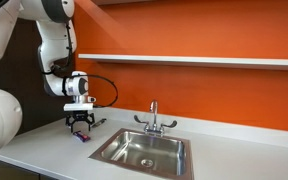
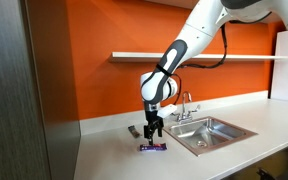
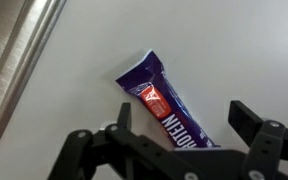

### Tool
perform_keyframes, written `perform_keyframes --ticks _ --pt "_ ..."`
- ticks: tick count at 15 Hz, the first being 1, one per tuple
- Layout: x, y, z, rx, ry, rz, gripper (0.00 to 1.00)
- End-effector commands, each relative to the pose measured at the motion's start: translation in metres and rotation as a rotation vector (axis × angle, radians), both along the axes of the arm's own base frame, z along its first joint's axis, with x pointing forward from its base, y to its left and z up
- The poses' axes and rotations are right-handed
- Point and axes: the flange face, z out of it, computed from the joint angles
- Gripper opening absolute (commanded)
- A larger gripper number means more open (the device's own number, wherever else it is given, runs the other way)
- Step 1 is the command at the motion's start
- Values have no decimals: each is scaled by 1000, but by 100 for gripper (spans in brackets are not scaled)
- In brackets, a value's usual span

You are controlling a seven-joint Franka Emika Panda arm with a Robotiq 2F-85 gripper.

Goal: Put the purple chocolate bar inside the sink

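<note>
The purple chocolate bar (image 3: 160,104) lies flat on the white counter, with a red patch and white lettering on its wrapper. It also shows in both exterior views (image 1: 82,137) (image 2: 152,148). My gripper (image 3: 181,118) hangs just above it, open, with one finger on each side of the bar's near end and nothing held. It shows in both exterior views (image 1: 80,127) (image 2: 154,133). The sink (image 1: 174,148) (image 2: 239,129) is a steel basin with a chrome faucet, set in the counter beside the bar. Its steel rim (image 3: 14,60) shows at the left of the wrist view.
A slim dark bar (image 2: 134,130) (image 1: 100,122) lies on the counter behind the gripper. An orange wall with a white shelf (image 1: 184,60) runs behind the counter. A dark panel (image 2: 24,90) stands at the counter's end.
</note>
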Motion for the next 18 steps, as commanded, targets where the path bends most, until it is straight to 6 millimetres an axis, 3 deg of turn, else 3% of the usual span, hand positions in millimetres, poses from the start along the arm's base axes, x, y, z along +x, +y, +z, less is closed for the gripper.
perform_keyframes --ticks 1,11,18 --pt "3 3 0 5 -19 92 100" --pt "11 8 -17 35 -68 372 100" --pt "14 8 -28 50 -45 460 100"
